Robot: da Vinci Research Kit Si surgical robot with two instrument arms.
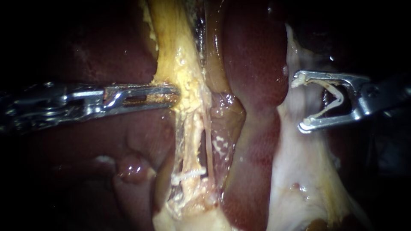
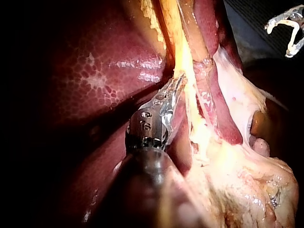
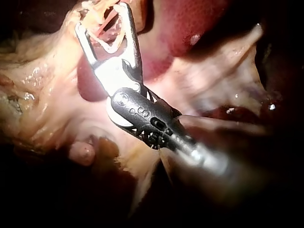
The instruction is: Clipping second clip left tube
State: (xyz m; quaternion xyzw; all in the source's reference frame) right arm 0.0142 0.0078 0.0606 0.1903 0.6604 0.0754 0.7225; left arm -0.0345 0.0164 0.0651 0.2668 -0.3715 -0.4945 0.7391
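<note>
The left tube (image 1: pixel 195 137) runs down mid-frame, with a fixed clip (image 1: pixel 188 174) across it low down. Above it, the left instrument (image 1: pixel 175 94) is clamped on yellow tissue (image 1: pixel 180 64). At far right, the right instrument (image 1: pixel 302 102) stands wide, cradling a loaded clip (image 1: pixel 341 97).

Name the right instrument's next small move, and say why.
Probably carry the right instrument across toward the left tube, just above the white clip on it. Its loaded clip hangs open, well clear of the tube, while the left instrument holds the yellow tissue.
</note>
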